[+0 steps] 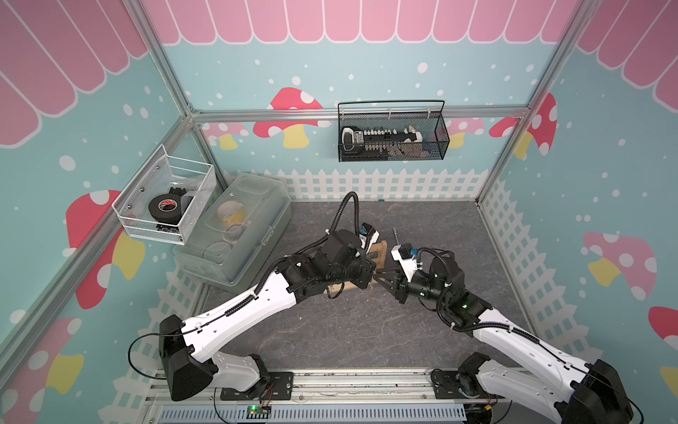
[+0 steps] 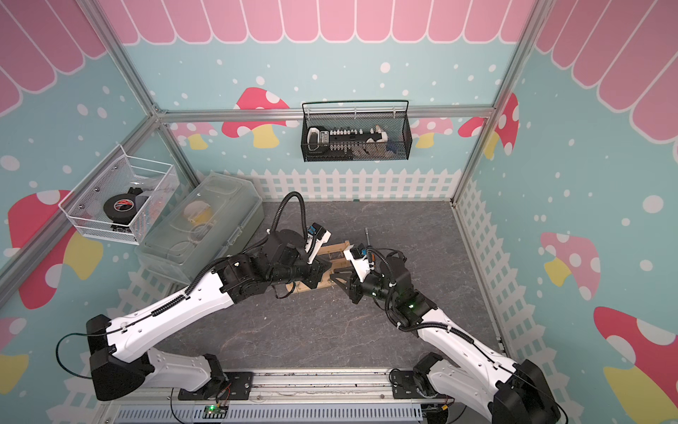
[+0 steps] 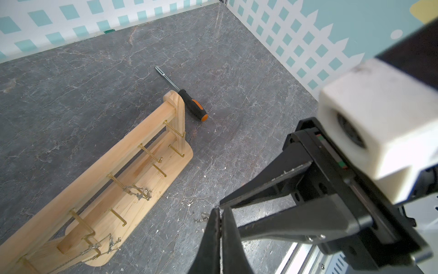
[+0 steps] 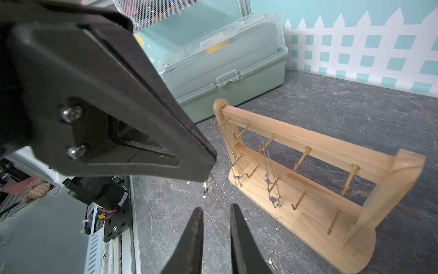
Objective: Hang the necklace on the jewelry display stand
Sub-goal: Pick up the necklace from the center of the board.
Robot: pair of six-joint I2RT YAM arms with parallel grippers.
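The left gripper [image 3: 219, 212] pinches the necklace [image 3: 200, 216] in closed jaws near the jewelry display stand [image 3: 106, 166]

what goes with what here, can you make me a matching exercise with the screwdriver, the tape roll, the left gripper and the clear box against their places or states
Things:
1. screwdriver
2. black tape roll
3. left gripper
4. clear plastic lidded box

Places or states:
A. shut on a necklace chain
B. in the white wire basket on the wall
C. in the far left corner of the table
D. lying on the table beside one end of the jewelry display stand

Pairs: 1-D, 2-B, 3-A, 4-C
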